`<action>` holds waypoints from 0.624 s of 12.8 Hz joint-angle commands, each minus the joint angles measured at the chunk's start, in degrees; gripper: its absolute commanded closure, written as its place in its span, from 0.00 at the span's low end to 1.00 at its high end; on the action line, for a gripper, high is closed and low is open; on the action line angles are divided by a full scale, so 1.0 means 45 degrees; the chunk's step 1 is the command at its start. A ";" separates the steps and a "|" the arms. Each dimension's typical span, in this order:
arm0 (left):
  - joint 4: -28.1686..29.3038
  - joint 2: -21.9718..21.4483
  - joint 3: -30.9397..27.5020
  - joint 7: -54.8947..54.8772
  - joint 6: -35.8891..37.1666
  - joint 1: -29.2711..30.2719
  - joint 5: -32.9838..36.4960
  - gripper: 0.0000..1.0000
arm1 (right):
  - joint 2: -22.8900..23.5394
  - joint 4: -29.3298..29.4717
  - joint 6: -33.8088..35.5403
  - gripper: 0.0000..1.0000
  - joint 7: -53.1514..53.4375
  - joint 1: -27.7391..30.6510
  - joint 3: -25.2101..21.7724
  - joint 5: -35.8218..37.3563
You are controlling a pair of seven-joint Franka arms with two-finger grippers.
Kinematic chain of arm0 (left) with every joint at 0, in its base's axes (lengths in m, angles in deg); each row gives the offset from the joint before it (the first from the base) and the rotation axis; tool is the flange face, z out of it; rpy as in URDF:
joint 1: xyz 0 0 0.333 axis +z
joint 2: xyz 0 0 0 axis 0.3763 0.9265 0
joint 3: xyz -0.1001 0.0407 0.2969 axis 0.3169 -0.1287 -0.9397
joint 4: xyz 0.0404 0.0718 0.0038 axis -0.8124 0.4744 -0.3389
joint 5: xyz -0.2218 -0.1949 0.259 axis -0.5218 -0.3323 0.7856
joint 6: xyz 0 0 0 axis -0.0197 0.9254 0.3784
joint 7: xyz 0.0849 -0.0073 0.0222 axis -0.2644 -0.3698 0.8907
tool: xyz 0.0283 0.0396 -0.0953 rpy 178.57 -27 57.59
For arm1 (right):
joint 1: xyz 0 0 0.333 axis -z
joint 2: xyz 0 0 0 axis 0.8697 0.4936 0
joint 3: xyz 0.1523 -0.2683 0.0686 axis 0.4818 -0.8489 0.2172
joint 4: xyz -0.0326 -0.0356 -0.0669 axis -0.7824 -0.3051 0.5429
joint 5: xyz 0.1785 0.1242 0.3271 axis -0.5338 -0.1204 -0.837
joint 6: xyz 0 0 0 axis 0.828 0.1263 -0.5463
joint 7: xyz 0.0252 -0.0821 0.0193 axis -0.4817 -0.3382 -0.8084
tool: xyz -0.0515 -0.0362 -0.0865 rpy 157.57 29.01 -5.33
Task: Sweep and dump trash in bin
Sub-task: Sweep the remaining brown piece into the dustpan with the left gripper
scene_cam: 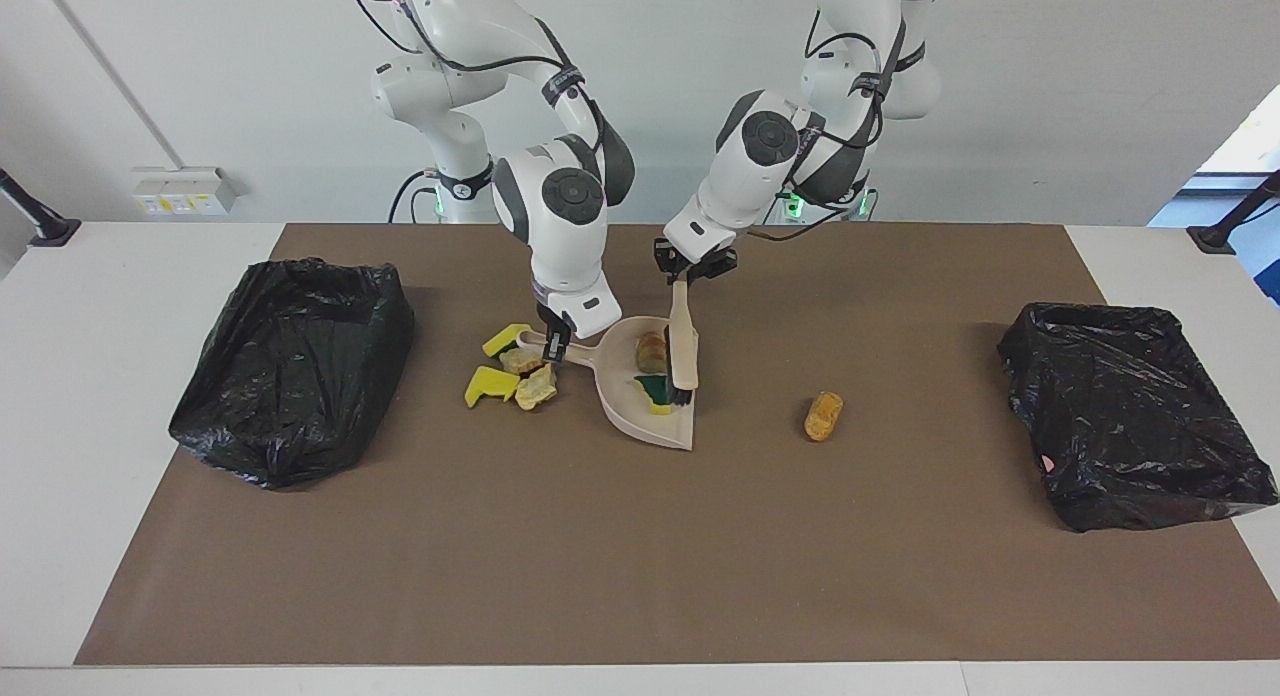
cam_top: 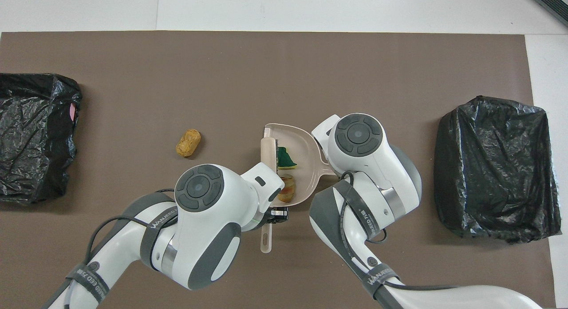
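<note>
My left pincer (scene_cam: 688, 274) is clamped on the brush (scene_cam: 684, 348) handle, bristles down in the dustpan (scene_cam: 625, 406) against a sponge chunk (scene_cam: 653, 390) and a bread lump (scene_cam: 651, 350). My right pincer (scene_cam: 556, 348) grips the dustpan's handle. Four more trash pieces (scene_cam: 512, 370) crowd beside that handle; one lump (scene_cam: 824, 416) lies apart, toward the black bag (scene_cam: 1130, 416).

1. Two pieces of trash lie in the beige dustpan (scene_cam: 650, 416): a green-and-yellow sponge chunk (scene_cam: 654, 388) right by the brush (scene_cam: 684, 348) held in the left gripper (scene_cam: 690, 273), a tan lump (scene_cam: 651, 350) beside it.
2. Four more pieces (scene_cam: 512, 372), two yellow sponge chunks and two tan lumps, sit bunched on the mat just beside the right gripper (scene_cam: 556, 351), which clamps the dustpan's handle.
3. One orange bread-like lump (scene_cam: 824, 416) lies alone, well apart from both grippers, toward the left arm's end.
</note>
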State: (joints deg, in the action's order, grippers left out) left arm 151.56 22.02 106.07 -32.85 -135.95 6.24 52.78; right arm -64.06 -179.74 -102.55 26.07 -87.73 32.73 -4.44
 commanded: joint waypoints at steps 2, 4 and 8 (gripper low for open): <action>-0.0692 -0.0018 -0.0416 0.0249 0.1702 0.0692 0.1880 1.00 | -0.0067 -0.0176 -0.0345 1.00 -0.0054 0.0053 0.0080 0.0255; -0.0712 -0.0096 -0.1194 0.0230 0.2170 0.0773 0.3224 1.00 | -0.0067 -0.0176 -0.0345 1.00 -0.0054 0.0053 0.0061 0.0255; -0.0712 -0.0136 -0.2779 0.0152 0.2154 0.0870 0.4323 1.00 | -0.0067 -0.0176 -0.0364 1.00 -0.0054 0.0053 0.0080 0.0255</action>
State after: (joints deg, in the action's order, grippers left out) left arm 148.70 21.94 95.31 -32.56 -127.59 9.90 70.00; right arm -64.06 -179.74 -102.66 26.07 -87.73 32.73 -4.44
